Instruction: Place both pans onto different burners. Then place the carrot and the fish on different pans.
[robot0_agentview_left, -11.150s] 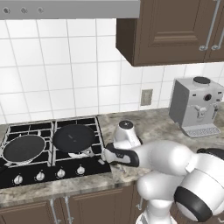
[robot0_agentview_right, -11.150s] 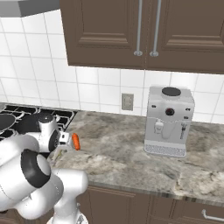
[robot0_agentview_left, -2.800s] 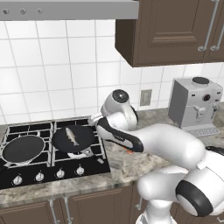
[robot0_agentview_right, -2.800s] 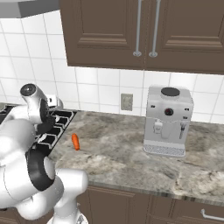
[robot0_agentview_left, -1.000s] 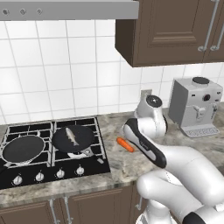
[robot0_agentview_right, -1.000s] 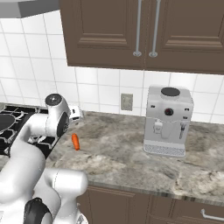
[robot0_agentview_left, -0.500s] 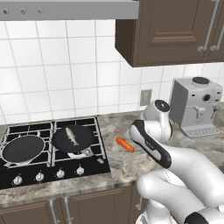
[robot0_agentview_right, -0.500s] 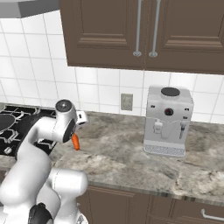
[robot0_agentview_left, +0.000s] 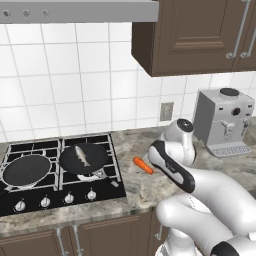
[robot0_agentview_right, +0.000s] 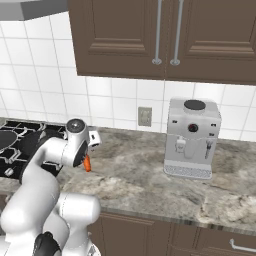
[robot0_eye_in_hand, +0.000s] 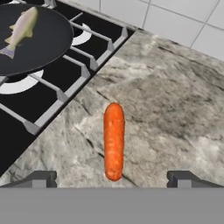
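On the speckled grey stone counter (robot0_agentview_left: 131, 186) just right of the black cooktop (robot0_agentview_left: 30, 200), lying flat and loose: the small bright orange tapered carrot (robot0_eye_in_hand: 113, 140), presumably next for the empty round black frying pan (robot0_agentview_left: 26, 170). On the other black pan (robot0_agentview_left: 84, 158), the pale grey-beige fish (robot0_agentview_left: 82, 155), seemingly already delivered. Above and off to one side of the carrot, tilted: gripper (robot0_eye_in_hand: 113, 178), jaws spread wide, not yet straddling it, gripping nothing.

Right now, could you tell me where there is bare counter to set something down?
The widest free patch is the granite counter between the carrot and the coffee machine. The strip in front of that machine is also bare. The cooktop side is crowded: both pans sit there, one holding the fish.
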